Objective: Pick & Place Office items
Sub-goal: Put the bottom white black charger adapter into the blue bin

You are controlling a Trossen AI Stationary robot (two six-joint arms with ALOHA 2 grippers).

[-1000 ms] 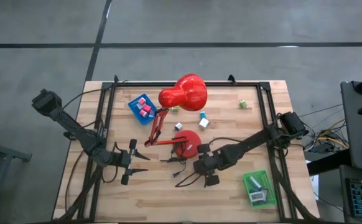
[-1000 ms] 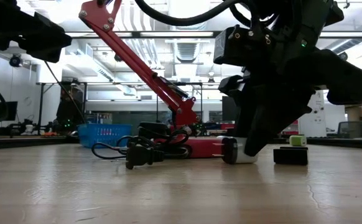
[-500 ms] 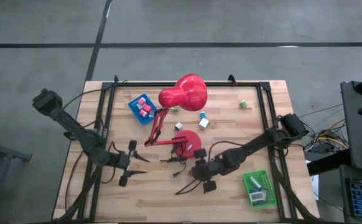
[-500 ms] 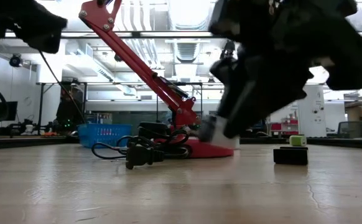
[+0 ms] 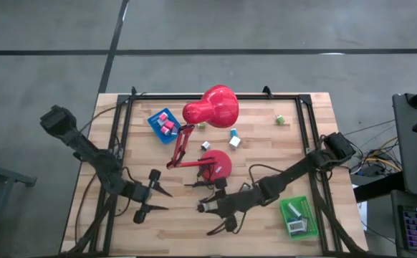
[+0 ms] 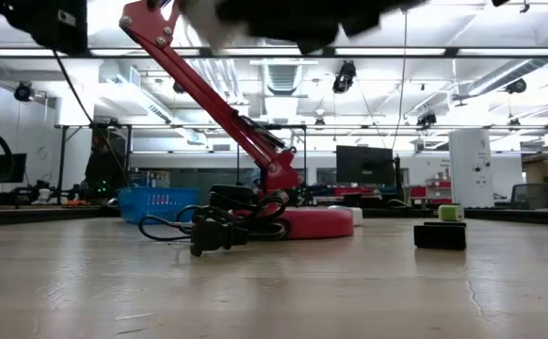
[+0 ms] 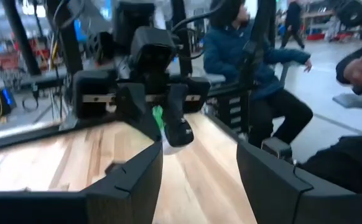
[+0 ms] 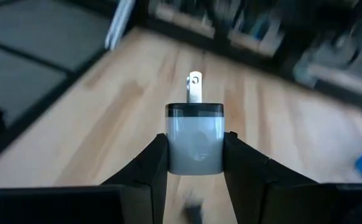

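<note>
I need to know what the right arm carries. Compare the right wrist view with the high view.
Only the right wrist view clearly shows the right gripper clamping a white plug adapter, prongs pointing outward. Only the high view shows the red lamp, whole blue tray, green tray and the open left gripper. Both share the wooden table.

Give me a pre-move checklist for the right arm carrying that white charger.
1. Right gripper has its jaws shut on the white charger, prongs pointing away from the wrist: ok.
2. Charger sits centred between the fingers: ok.
3. Left gripper open, empty, apart from the right gripper over the near-left table: ok.
4. Red lamp base and its black cord lie close beside the right gripper: not ok, snag risk.
5. Green tray has free room for another item: cannot tell.
</note>
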